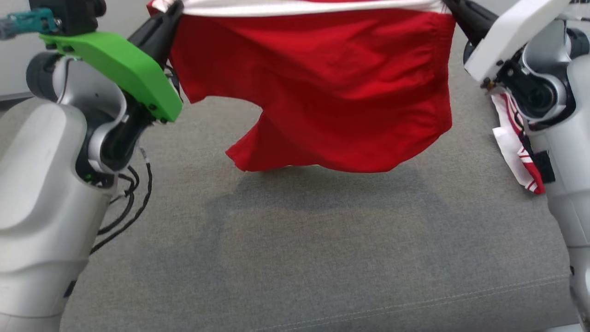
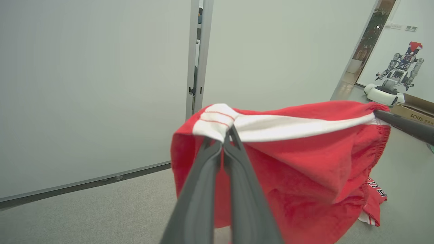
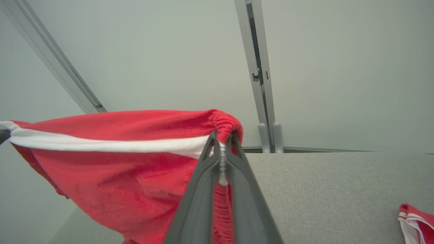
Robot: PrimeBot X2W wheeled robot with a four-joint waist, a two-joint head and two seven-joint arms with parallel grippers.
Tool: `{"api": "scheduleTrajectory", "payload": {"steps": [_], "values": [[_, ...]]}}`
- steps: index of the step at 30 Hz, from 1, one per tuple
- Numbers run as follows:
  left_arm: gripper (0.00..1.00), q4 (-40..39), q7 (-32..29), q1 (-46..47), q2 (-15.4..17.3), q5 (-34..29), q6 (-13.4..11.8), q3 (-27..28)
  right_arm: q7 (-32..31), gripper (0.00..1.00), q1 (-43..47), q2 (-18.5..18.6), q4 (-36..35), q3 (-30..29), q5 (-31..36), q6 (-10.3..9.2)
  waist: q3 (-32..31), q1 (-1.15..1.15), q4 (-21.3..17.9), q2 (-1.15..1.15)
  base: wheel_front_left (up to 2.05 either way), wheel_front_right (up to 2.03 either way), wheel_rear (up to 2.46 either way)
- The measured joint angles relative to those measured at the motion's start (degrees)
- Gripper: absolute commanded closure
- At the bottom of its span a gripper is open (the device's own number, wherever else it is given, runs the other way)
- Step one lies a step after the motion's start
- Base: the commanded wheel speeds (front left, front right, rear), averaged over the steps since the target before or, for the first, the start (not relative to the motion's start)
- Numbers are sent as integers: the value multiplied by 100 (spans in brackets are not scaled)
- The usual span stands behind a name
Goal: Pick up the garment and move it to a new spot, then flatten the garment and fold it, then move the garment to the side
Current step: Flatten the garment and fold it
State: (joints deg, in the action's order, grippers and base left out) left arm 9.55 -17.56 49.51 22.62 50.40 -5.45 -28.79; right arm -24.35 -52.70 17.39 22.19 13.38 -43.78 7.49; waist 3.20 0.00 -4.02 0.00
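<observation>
I see a grey padded surface, a second red-and-white cloth lying near its right edge, and farther off a cardboard box beside another robot.

The head view's top edge cuts across the white-striped side of the red garment. The right arm hides much of a second garment, and its dark lettering, seen from the left wrist, is too small to read.

Two garments are here: one pair of red shorts and one red-and-white cloth. Two grippers: one left gripper, one right gripper. Also one other robot and one cardboard box.
</observation>
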Motion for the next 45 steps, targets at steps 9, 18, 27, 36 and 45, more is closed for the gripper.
{"api": "scheduleTrajectory", "payload": {"steps": [9,18,27,36,45], "values": [[100,1419,554,2004,-444,-519,-147,125,1235,100,-2100,-365,1385,141,1134,2,686,0,238,0,0,0,0],[100,2575,1913,3169,-903,-966,180,135,2757,100,-3398,-480,2653,127,1782,7,1492,0,575,0,0,0,0],[100,3149,2206,2367,-1020,-825,745,-107,2882,100,-2525,-515,3063,1132,1110,4,2036,1,854,0,0,0,0],[100,2321,2517,826,-693,-651,998,-263,3062,100,-1150,19,1671,2724,-322,4,2042,1,897,0,0,0,0],[100,466,2835,-1871,29,-648,286,-325,3632,100,767,1157,100,3429,-1215,2,1534,0,798,0,0,0,0]]}}
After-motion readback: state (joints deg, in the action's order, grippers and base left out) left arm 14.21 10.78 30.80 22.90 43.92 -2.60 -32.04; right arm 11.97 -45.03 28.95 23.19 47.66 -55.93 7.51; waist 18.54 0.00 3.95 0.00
